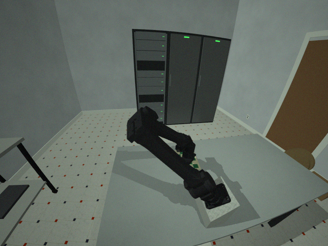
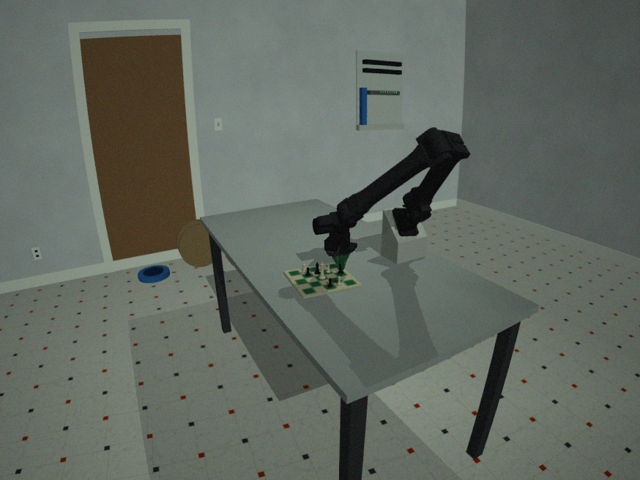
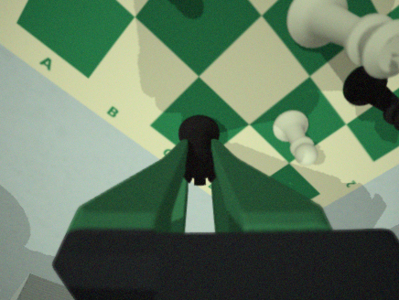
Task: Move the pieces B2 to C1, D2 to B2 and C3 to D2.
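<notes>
My gripper (image 3: 199, 150) (image 2: 340, 262) is shut on a black rook (image 3: 199, 130) (image 2: 340, 268). It holds the rook upright over the green C1 square of the board (image 3: 78, 84) (image 1: 197, 161); whether the base touches cannot be told. B2, a green square (image 3: 199, 46), shows no piece in its visible part. A white pawn (image 3: 290, 123) stands on green D2, beyond the cream C2 square. A large white piece (image 3: 316, 23) stands on green C3. The fingers hide most of D1. In the top view, the arm hides the gripper and most of the board.
A black piece (image 3: 363, 87) stands on D3, close to the large white one. In the exterior view, further black pieces (image 2: 317, 268) (image 2: 330, 282) and a white piece (image 2: 339, 280) stand on the board. The arm's pale pedestal (image 1: 225, 211) (image 2: 390, 240) is on the grey table (image 1: 148, 217) (image 2: 465, 299).
</notes>
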{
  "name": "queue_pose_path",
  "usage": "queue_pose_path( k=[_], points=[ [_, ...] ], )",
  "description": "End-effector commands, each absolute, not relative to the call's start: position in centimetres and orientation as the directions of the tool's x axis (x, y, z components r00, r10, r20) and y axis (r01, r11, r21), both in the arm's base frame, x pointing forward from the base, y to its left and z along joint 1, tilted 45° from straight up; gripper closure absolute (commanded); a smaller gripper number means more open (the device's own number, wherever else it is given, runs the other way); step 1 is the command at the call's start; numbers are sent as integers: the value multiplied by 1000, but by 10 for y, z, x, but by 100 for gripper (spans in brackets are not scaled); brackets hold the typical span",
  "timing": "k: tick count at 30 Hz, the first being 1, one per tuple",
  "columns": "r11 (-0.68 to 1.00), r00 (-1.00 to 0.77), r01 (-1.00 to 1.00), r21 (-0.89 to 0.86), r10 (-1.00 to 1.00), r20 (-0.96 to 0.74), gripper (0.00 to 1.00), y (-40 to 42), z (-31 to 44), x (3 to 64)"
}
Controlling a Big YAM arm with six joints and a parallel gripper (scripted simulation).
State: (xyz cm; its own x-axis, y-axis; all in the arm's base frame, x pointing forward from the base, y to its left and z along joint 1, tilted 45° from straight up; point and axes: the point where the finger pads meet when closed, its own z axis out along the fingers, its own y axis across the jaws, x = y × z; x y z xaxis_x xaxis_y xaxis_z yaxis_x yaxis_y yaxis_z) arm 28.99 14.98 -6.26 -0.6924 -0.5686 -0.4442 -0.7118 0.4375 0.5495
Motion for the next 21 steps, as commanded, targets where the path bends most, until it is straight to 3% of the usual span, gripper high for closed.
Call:
queue_pose_path(
  k=[1,21],
  points=[
    [431,-676,-731,530,-569,-469,100,155,-57,297],
    [428,-668,-739,521,-569,-479,100,157,-54,303]
  ],
)
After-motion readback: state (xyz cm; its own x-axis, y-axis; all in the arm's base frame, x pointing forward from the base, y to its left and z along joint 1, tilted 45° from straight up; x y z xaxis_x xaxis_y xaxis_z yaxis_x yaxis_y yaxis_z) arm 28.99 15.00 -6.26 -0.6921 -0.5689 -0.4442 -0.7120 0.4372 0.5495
